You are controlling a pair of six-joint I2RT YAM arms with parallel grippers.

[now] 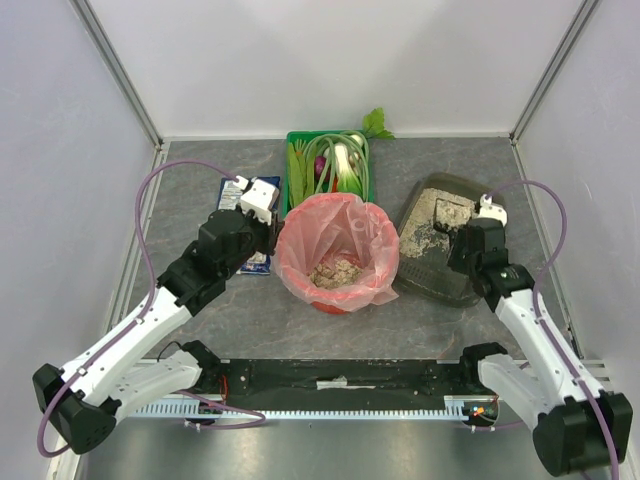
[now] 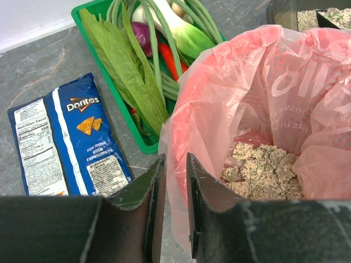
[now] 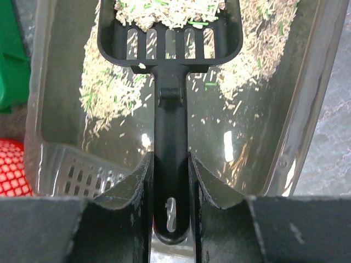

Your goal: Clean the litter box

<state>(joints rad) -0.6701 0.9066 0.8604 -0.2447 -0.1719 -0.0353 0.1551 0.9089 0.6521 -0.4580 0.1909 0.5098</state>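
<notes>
Litter box (image 1: 440, 285) sits right of the pink bag (image 1: 300, 240) on the counter (image 1: 260, 320); right gripper (image 3: 170, 181) is clamped on the loaded scoop (image 3: 170, 33), left gripper (image 2: 175, 181) pinches the bag rim, and any tilt in transit likely spills litter short of the bag.

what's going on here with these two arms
The right gripper is shut on the handle of a black scoop, which is loaded with litter and sits over the litter box. The left gripper looks pinched on the rim of the pink bag next to the box. Some litter already lies in the bag, and more is left in the box.
</notes>
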